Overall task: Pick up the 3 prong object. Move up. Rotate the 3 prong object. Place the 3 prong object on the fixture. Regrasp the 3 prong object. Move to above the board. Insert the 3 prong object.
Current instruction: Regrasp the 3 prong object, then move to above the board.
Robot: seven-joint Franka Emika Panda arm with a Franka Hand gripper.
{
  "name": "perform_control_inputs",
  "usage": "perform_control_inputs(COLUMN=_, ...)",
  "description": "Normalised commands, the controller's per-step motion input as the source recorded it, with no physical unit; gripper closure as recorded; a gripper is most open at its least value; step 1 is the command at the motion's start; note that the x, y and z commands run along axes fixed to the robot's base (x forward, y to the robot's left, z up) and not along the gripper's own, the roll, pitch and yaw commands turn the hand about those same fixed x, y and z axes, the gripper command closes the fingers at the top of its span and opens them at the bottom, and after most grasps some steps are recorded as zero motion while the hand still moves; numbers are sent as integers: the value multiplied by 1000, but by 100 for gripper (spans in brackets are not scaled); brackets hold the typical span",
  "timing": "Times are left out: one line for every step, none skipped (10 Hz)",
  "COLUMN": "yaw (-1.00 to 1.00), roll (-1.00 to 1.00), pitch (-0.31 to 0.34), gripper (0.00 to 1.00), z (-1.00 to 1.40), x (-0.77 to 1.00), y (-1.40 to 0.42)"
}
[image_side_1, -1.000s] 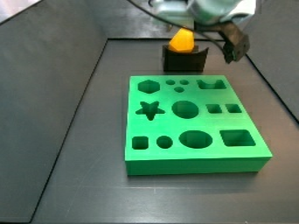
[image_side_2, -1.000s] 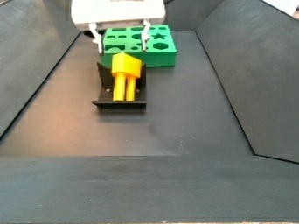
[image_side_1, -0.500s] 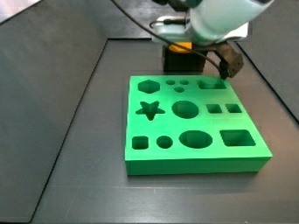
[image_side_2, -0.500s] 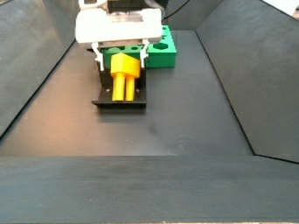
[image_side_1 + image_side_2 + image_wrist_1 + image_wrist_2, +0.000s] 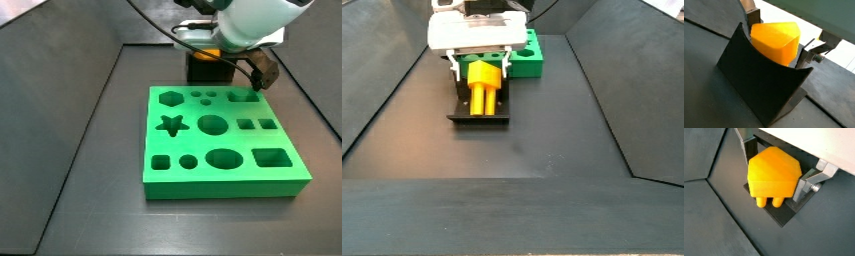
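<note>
We see the small orange-yellow plastic 3 prong object (image 5: 773, 174) standing on the dark grey-black fixture (image 5: 761, 87), its broad body leaning against the fixture's upright plate. Its long axis rises from the fixture's base, with the stubby prongs (image 5: 769, 202) pointing down and the large flat bright green board (image 5: 533, 56) behind the fixture. The hand (image 5: 476, 65) sits low over the fixture, its flat silver fingers (image 5: 807, 183) spread open on either side of the piece; we cannot tell whether the pads touch it. The fixture stands on the dark counter (image 5: 529, 135) just beside the board.
</note>
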Motion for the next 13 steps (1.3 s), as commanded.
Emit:
perform_control_inputs(yaw=0, roll=0, pitch=0, gripper=100, z=0, x=0, y=0)
perform_control_inputs(yaw=-349, roll=286, pitch=-139, gripper=100, z=1000, x=-478, y=5)
perform_control_inputs(yaw=-345, roll=265, pitch=-147, gripper=100, z=1000, x=-476, y=0)
perform_control_inputs(yaw=-299, roll=164, pitch=-111, gripper=100, z=1000, x=-465, y=9)
perform_control_inputs(yaw=-275, roll=111, pitch=-70, gripper=100, z=1000, x=-453, y=13)
perform_control_inputs(yaw=-220, roll=-19, pitch=28, gripper=100, z=1000, x=-416, y=18)
perform_control_inputs(yaw=-202, roll=-60, pitch=62, gripper=100, z=1000, x=-391, y=23)
perform_control_inputs(yaw=-161, roll=-112, pitch=108, gripper=100, z=1000, x=-319, y=33)
perform_control_inputs(yaw=-122, roll=-129, pitch=129, gripper=100, z=921, x=-253, y=31)
perform_control_inputs(yaw=-62, roll=-141, pitch=128, gripper=100, z=712, x=-164, y=24)
perform_control_inputs(yaw=-35, roll=-140, pitch=122, gripper=100, z=610, x=-131, y=23)
perform_control_inputs(yaw=11, roll=-130, pitch=101, gripper=100, z=397, x=-91, y=20)
perform_control_inputs(yaw=37, roll=-118, pitch=83, gripper=100, z=238, x=-71, y=15)
